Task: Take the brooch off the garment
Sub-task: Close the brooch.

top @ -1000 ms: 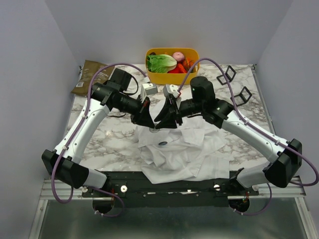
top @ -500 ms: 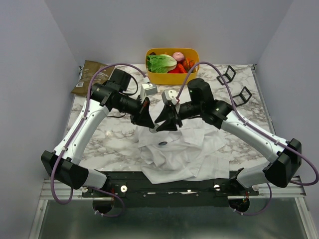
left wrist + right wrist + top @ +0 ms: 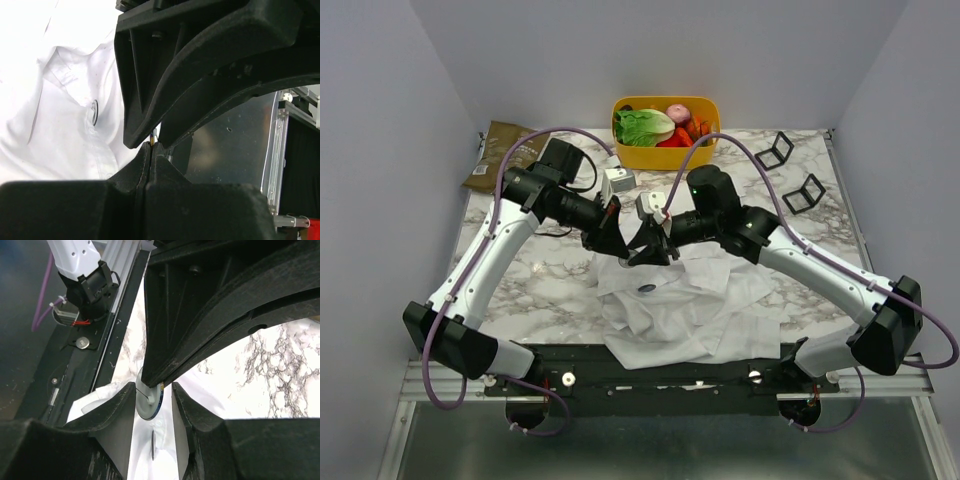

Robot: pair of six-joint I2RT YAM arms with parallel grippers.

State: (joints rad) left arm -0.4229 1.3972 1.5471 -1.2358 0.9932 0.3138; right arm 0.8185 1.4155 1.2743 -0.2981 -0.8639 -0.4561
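The garment (image 3: 692, 302), a white wrinkly collared shirt, lies bunched at the table's near middle. Both grippers meet well above its left middle part. My left gripper (image 3: 620, 246) is shut on the rim of the brooch (image 3: 146, 402), a small round disc with a pale back, a pin and a blue-yellow edge. In the left wrist view only a sliver of it (image 3: 151, 142) shows between the closed tips (image 3: 151, 146). My right gripper (image 3: 643, 252) is open, its fingers (image 3: 122, 407) straddling the disc. A small dark round thing (image 3: 647, 290) sits on the shirt below.
A yellow basket (image 3: 660, 157) of vegetables stands at the back middle. A brown packet (image 3: 505, 150) lies at the back left. Two black clips (image 3: 776, 150) (image 3: 809, 190) are at the back right. The black rail (image 3: 650, 365) runs along the near edge.
My right gripper has moved only a little, and its open fingers still sit around the held disc. The left arm has stayed nearly still.
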